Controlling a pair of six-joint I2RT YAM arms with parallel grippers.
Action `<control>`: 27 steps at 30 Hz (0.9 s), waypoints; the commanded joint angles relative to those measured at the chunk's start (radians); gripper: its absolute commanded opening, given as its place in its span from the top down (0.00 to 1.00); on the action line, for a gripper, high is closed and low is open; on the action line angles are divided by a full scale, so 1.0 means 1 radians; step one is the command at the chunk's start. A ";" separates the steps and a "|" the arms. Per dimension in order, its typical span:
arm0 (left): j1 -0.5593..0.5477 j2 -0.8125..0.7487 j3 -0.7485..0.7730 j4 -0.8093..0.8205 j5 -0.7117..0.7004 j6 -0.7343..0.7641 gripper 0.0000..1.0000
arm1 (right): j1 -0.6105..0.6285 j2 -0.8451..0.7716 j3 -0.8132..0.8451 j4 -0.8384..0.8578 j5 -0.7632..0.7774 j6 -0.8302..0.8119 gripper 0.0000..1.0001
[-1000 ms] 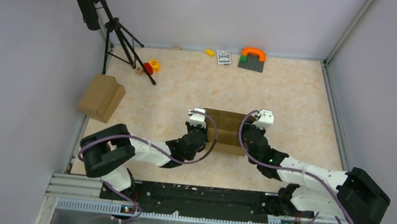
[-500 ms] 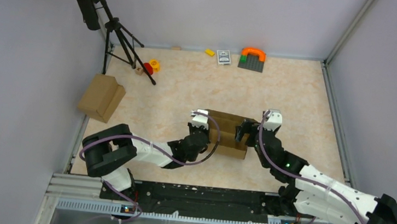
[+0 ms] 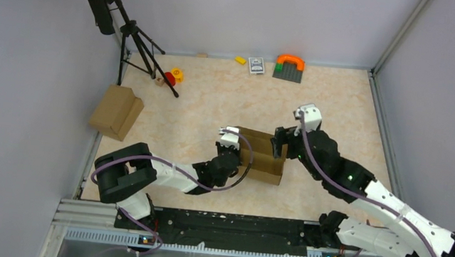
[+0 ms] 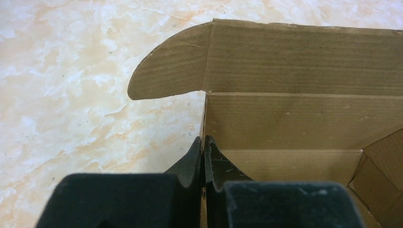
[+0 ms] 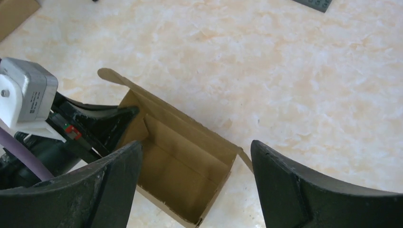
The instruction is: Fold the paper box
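Observation:
The paper box [image 3: 264,158] is an open-topped brown carton in the middle of the table, with its long back panel standing up. My left gripper [image 3: 236,149] is shut on the box's left side wall. In the left wrist view its fingertips [image 4: 204,141] pinch that wall, and a rounded flap [image 4: 168,69] sticks out to the left of the back panel [image 4: 304,61]. My right gripper [image 3: 279,145] hangs open above the box's right end, touching nothing. The right wrist view looks down between wide-spread fingers [image 5: 196,148] into the box [image 5: 183,164] and onto my left gripper [image 5: 102,124].
A bulkier brown carton [image 3: 115,112] lies at the left edge. A black tripod [image 3: 134,41] stands at the back left beside red and yellow toys [image 3: 173,76]. Along the back wall lie a yellow brick [image 3: 240,60], a card deck [image 3: 256,65] and a grey baseplate with an orange arch [image 3: 289,67].
My right gripper has opened, let go of the box's right end and risen away from it. The box has turned slightly. My left gripper has kept its hold.

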 commanded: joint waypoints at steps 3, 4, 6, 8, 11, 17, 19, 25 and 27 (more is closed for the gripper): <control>-0.011 0.004 -0.016 0.064 -0.016 0.013 1.00 | -0.026 0.239 0.250 -0.224 -0.102 -0.201 0.22; -0.011 0.004 -0.018 0.065 -0.016 0.013 1.00 | -0.038 0.253 0.266 -0.228 -0.113 -0.214 0.22; -0.011 0.004 -0.023 0.066 -0.016 0.010 1.00 | -0.066 0.268 0.279 -0.224 -0.186 -0.244 0.22; -0.011 0.006 -0.027 0.072 -0.014 0.010 1.00 | -0.095 0.286 0.278 -0.215 -0.253 -0.261 0.23; -0.013 0.003 -0.034 0.079 -0.010 0.014 1.00 | -0.102 0.330 0.276 -0.221 -0.291 -0.297 0.26; -0.014 0.003 -0.047 0.106 0.001 0.022 1.00 | -0.102 0.409 0.293 -0.190 -0.299 -0.329 0.32; -0.015 0.008 -0.047 0.111 0.001 0.026 1.00 | -0.102 0.438 0.301 -0.170 -0.279 -0.333 0.34; -0.020 0.010 -0.042 0.111 0.005 0.034 1.00 | -0.102 0.470 0.322 -0.136 -0.276 -0.367 0.35; -0.020 0.010 -0.042 0.114 0.009 0.037 1.00 | -0.102 0.498 0.325 -0.143 -0.293 -0.377 0.37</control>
